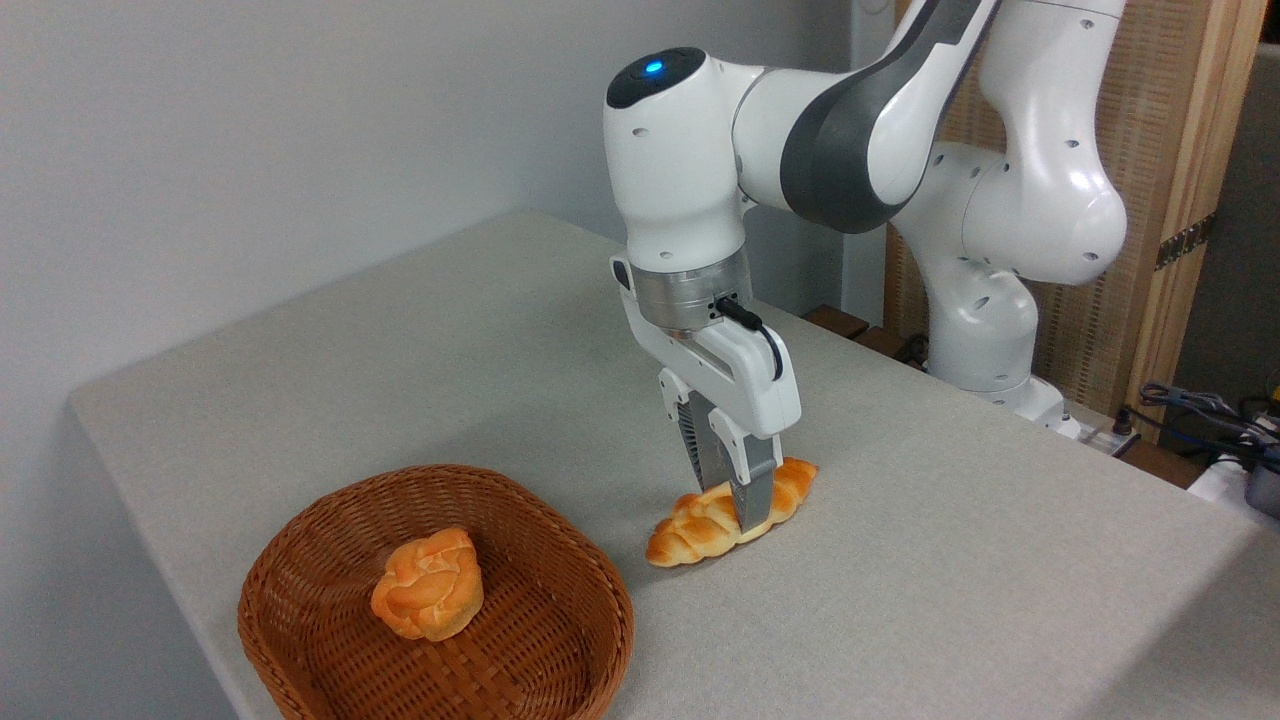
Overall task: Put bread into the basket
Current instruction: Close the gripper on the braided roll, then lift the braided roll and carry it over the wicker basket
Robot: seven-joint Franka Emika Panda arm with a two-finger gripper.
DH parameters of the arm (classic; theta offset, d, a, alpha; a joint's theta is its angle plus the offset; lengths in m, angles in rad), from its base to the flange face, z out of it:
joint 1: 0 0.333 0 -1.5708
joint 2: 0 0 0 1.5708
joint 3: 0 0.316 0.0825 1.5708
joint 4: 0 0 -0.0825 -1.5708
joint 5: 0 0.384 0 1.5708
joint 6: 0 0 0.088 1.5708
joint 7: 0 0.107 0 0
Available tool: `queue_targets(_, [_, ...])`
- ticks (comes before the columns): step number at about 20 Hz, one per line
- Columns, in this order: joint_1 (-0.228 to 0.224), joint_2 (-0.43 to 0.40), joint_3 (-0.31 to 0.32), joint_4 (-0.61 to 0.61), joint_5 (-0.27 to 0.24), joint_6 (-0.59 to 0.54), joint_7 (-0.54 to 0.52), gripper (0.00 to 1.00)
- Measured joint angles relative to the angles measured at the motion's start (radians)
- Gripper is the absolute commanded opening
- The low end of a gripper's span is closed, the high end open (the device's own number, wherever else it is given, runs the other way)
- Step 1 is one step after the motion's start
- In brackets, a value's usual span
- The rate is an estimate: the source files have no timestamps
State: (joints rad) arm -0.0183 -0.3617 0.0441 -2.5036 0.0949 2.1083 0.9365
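Claw (738,497) points straight down, its two grey fingers (752,492) drawn in narrow and pinching the bread (700,522) across its middle. Loaf lies on the grey table (400,360), directly under the claw, braided golden top up, one pointed end sticking out lower left of the fingers, the other upper right. Whether it has left the tabletop, cannot tell (its underside seems to touch). Basket (560,560) sits to the lower left of the claw, near the table's left edge, apart from the loaf. A small round knotted bun (428,584) rests inside it. White arm (870,120) rises above and to the right of the claw.
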Motion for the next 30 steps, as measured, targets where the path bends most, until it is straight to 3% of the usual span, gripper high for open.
queue_targets(9, [0.0, -0.01, 0.001, 0.042, 0.0, -0.041, 0.0, 0.28])
queue_targets(15, [0.0, 0.005, 0.002, 0.199, 0.0, -0.144, 0.0, 0.37])
queue_targets(18, [0.0, 0.088, 0.003, 0.37, -0.011, -0.195, 0.0, 0.38])
queue_targets(22, [0.0, 0.29, 0.003, 0.64, -0.042, -0.21, 0.0, 0.43])
queue_targets(23, [0.0, 0.345, 0.003, 0.698, -0.045, -0.21, 0.0, 0.47])
queue_targets(26, [0.0, 0.484, 0.001, 0.829, -0.047, -0.21, 0.0, 0.74])
queue_targets(29, [-0.002, 0.548, 0.0, 0.875, -0.047, -0.21, 0.0, 0.97])
queue_targets(30, [-0.002, 0.556, 0.0, 0.881, -0.047, -0.21, 0.0, 1.0])
